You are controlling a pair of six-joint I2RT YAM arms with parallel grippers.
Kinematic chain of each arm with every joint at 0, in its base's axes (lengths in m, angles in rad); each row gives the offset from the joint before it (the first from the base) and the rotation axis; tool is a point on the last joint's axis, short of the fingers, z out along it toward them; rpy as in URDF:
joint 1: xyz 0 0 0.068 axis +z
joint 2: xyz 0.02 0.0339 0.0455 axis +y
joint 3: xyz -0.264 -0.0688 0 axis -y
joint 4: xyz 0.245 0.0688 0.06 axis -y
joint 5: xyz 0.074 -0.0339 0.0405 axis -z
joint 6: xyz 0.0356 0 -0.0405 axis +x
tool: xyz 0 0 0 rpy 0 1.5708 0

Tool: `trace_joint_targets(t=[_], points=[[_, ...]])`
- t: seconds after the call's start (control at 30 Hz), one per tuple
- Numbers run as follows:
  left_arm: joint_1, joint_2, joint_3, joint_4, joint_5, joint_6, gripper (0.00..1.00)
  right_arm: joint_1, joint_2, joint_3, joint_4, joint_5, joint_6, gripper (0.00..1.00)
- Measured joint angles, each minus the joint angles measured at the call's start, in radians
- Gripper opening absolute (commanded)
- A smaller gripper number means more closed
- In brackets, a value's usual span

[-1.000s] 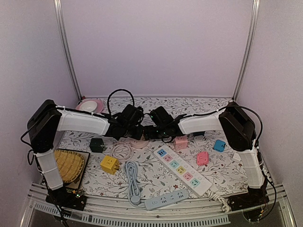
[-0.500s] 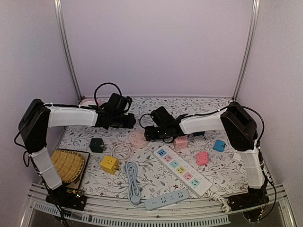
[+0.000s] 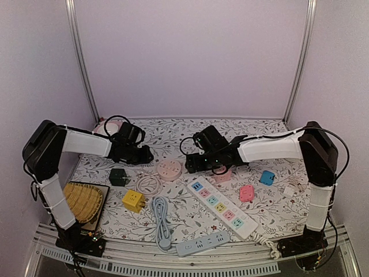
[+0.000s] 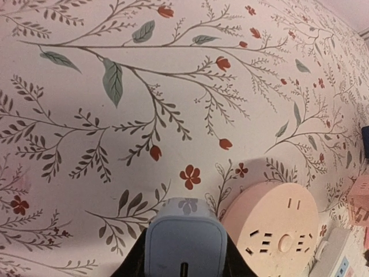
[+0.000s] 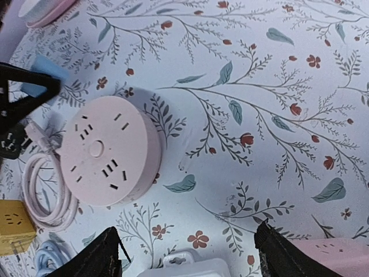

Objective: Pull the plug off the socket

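left pincer point(image 3: 142, 154) is narrowed onto a light blue rounded plastic plug point(image 4: 184, 239), one black finger pressing each side of its body, so the plug sits square between the jaws in the left wrist view. its prongs are not visible from any view. the plug is clear of the round pale pink plastic socket point(image 4: 275, 231): bare flower-printed white tablecloth point(image 4: 115, 115) shows between them from above, and the socket's top face shows only open slots with nothing standing in them.

the relation that matters is sideways. the socket lies to the right of the left pincer and a little nearer the front edge, roughly midway between the two arms. the plug hangs to the socket's far-left, apart from it, and i cannot tell how high it is above the cloth.

right pincer point(image 5: 190, 254) is spread wide and holds nothing; it hovers just right of the socket, which lies off to the left of its open jaws, not between them.

judging by this, the pull itself looks done. what remains would be for the left arm, the only one carrying anything, to set the plug down on open cloth to the left, away from the socket.
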Motion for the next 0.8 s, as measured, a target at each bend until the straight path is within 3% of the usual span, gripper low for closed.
trace_joint_targets(t=[0.43, 0.6, 0.8], points=[[0.011, 0.029, -0.013, 0.034, 0.027, -0.01, 0.71, -0.005, -0.351, -0.271, 0.068, 0.016, -0.001, 0.83], [0.011, 0.014, -0.023, 0.029, 0.004, -0.009, 0.81, -0.034, -0.471, -0.396, 0.07, 0.044, -0.001, 0.83], [0.011, -0.073, -0.033, 0.013, -0.035, -0.006, 0.83, -0.092, -0.637, -0.533, 0.07, 0.074, 0.002, 0.84]])
